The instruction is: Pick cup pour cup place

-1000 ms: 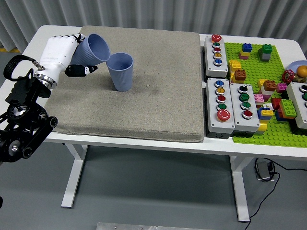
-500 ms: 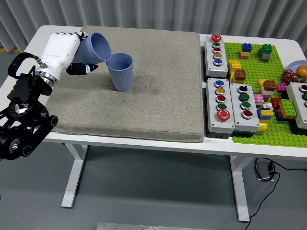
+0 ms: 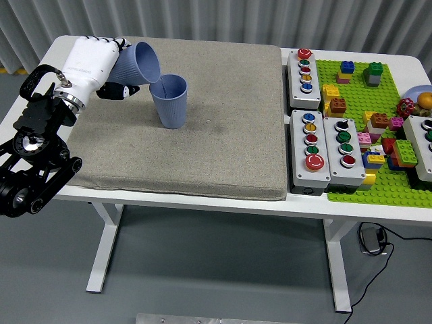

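Grey matting covers most of your white table, and the work sits at its far left corner. Your left hand is wrapped around the held cup, thumb underneath and fingers over the wall.

Change noted: over the last second the hand has risen and swung inward, and the held cup has tipped further, its mouth now turned down and to the right with the rim directly over the opening of the standing cup. Earlier the rim sat beside that cup, not above it. Whether the two rims touch cannot be settled from this view. A thin stream is visible leaving the cup. You may judge the pour as under way or at full tilt; placing the cup down remains to be done.

Your right hand is not in view.

Count:
- blue cups: two, one held and tilted, one upright on the matting.
- button boxes: three in full view between matting and green baseplate, a fourth cut by the right edge.
- green baseplate: one, carrying loose bricks too many and too small to count reliably.
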Motion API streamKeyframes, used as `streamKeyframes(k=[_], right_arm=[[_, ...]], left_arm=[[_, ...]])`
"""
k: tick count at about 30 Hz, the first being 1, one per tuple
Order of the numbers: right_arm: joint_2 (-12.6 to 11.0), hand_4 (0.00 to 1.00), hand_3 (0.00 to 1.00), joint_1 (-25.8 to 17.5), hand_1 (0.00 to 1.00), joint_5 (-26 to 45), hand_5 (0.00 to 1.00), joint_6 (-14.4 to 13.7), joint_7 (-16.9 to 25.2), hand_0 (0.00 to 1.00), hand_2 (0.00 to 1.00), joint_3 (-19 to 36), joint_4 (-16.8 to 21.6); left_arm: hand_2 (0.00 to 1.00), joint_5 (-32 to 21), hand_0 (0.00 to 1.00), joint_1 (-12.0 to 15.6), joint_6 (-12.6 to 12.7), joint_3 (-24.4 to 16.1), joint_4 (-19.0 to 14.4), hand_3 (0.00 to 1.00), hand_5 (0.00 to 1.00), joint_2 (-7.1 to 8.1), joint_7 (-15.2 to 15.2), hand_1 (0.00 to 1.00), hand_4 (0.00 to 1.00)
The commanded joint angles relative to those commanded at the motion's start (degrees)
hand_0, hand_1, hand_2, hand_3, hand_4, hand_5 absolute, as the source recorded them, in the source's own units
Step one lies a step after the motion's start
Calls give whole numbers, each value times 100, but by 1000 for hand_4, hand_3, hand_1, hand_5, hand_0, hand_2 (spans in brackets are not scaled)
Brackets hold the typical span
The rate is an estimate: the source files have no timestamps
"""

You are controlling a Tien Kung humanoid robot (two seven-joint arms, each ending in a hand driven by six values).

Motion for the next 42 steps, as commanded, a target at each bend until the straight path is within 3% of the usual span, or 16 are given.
streamKeyframes(k=[15, 42], right_arm=[[-12, 9, 540, 19, 550, 23, 331, 6, 2, 669, 490, -8, -2], [-9, 9, 539, 24, 549, -9, 332, 15, -8, 669, 490, 10, -2]], left_arm=[[534, 0, 511, -188, -40, 304, -28, 585, 225, 205, 127, 523, 784], [535, 0, 517, -264, 11, 637, -51, 583, 216, 225, 238, 528, 781]])
